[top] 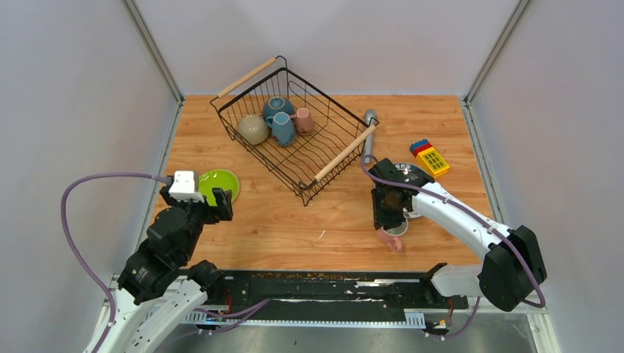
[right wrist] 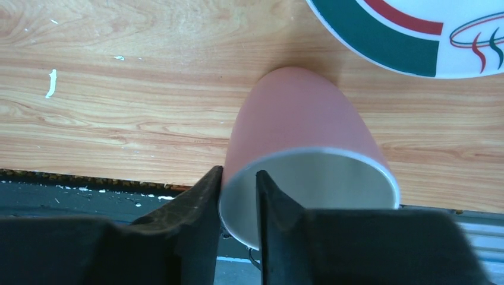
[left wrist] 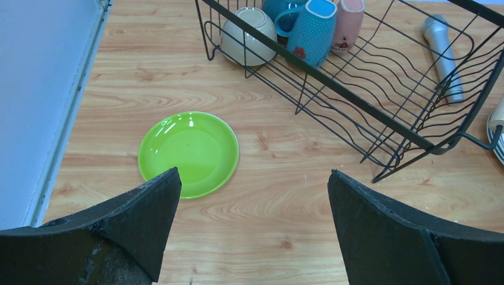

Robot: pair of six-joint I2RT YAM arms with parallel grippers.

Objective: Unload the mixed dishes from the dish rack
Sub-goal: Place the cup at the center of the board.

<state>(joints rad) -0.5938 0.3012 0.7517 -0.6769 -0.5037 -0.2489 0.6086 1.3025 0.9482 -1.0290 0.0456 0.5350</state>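
The left gripper (left wrist: 254, 178) hangs released, jaws spread wide, over the desk (left wrist: 297, 225). The lime-green plate (left wrist: 189, 153) lies flat just ahead of its left finger. The dish rack (top: 344, 153) sits farther ahead and to the right, holding a beige bowl (left wrist: 249, 35), a teal mug (left wrist: 312, 32) and a second pink mug (left wrist: 347, 21).

The right gripper (right wrist: 239, 175) straddles the rim of a pink mug (right wrist: 297, 119), 1 finger outside the wall and 1 inside. It is opening, not clenched on the wall. The mug's mouth faces the gripper. Its far end lies near a white plate (right wrist: 416, 35) with a teal and red rim.
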